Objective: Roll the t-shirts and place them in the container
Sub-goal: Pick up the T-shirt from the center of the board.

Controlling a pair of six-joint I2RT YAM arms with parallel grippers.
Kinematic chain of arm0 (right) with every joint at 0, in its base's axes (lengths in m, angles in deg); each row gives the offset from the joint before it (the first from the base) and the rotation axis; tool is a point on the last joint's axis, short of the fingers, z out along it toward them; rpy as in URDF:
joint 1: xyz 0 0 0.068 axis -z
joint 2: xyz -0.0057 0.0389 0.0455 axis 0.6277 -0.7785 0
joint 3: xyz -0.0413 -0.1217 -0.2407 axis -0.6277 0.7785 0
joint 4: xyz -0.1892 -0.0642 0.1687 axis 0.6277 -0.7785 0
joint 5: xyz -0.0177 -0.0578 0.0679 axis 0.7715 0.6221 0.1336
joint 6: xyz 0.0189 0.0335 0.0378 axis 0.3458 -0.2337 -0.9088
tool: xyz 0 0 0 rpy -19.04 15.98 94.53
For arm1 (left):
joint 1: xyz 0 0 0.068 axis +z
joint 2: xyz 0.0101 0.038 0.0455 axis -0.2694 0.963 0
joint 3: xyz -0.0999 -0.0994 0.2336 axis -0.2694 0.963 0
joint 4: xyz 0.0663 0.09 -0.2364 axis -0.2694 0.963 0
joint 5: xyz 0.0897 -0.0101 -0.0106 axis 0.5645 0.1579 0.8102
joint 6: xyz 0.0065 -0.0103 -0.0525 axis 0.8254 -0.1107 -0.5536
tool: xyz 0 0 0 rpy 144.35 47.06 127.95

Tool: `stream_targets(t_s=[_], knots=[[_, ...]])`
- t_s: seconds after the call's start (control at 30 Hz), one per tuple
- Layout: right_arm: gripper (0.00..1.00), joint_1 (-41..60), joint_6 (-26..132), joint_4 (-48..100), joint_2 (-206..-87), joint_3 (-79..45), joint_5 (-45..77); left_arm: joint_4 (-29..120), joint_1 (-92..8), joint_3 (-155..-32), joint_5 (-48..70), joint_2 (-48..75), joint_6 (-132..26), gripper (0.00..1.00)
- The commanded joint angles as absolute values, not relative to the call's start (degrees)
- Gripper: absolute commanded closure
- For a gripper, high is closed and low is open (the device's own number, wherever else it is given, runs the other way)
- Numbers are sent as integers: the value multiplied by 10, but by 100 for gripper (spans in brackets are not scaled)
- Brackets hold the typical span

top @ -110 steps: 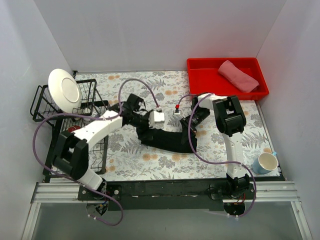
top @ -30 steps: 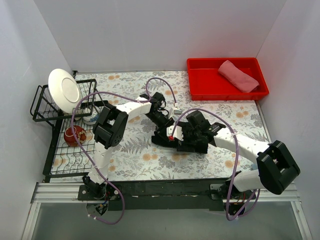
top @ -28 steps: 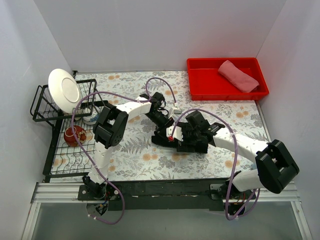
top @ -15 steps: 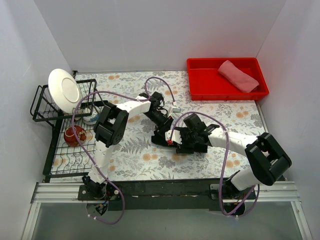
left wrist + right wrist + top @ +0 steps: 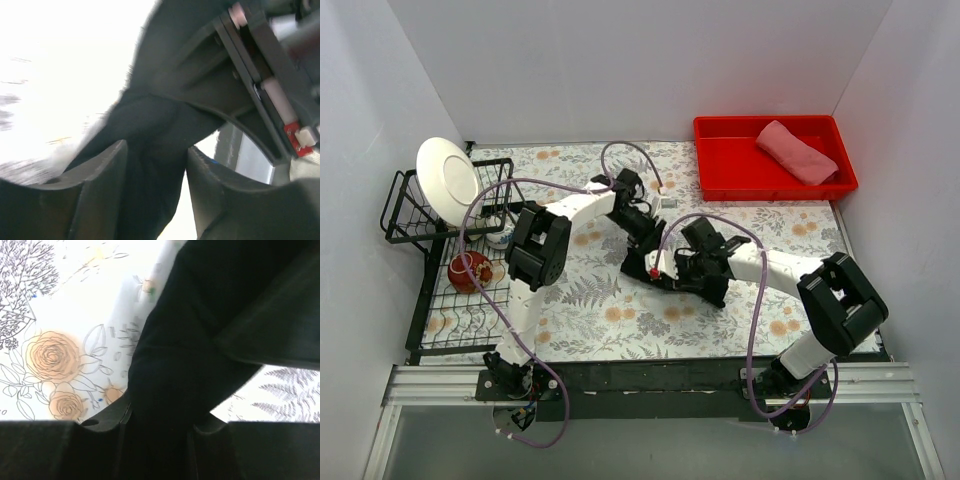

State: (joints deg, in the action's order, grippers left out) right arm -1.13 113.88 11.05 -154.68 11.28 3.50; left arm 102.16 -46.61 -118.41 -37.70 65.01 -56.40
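Observation:
The black t-shirt [image 5: 686, 276] lies in a folded strip at the middle of the floral tablecloth. My left gripper [image 5: 646, 252] is half open at its left end; the left wrist view shows black cloth [image 5: 150, 150] between the fingers [image 5: 100, 175]. My right gripper [image 5: 672, 272] is shut on the same strip; the right wrist view shows black cloth [image 5: 170, 375] filling the jaws. The salmon-pink t-shirt [image 5: 796, 150] lies rolled in the red bin [image 5: 720, 170] at the back right.
A black wire rack [image 5: 440, 250] at the left holds a white plate [image 5: 446, 172] and a red ball [image 5: 468, 270]. White walls close in the table on three sides. Purple cables loop over both arms.
The black t-shirt is still a folded strip. Both grippers have moved left and slightly back with it in the last second.

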Motion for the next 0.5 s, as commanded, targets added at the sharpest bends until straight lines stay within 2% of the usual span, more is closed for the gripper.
stream_targets(t_s=[0.0, 0.23, 0.47], knots=[[99, 18, 1093, 6, -1548, 11, -33, 916, -396, -1289, -298, 586, -672, 47], [99, 85, 1050, -69, -1546, -127, -49, 876, -315, -1386, -221, 517, -689, 36], [99, 178, 997, -44, -1593, -225, -29, 883, -290, -1337, -225, 475, -685, 35]])
